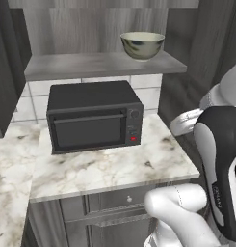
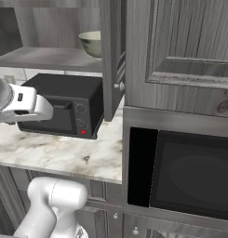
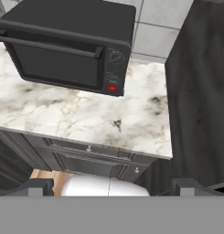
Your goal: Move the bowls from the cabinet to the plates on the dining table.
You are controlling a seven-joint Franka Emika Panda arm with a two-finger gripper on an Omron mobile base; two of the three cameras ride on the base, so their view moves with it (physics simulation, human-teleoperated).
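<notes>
Soft, even rendered light is falling from above, leaving the table (image 1: 114, 169) bright. The shelf (image 1: 90, 65) is casting dim shade on the tiles beneath. Small highlights are glinting on the bowl (image 1: 142, 45). Everything is looking slightly soft and low-resolution.

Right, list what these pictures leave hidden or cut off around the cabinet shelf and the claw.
- Cream-green bowl: in the right base view the open cabinet door covers its right side; it shows whole in the left base view.
- Inside of the bowl: the camera sits too low in both base views.
- Claw: in the hand view just its tips show, standing wide apart.
- Toaster oven: its top left is cut off by the hand view's edge.
</notes>
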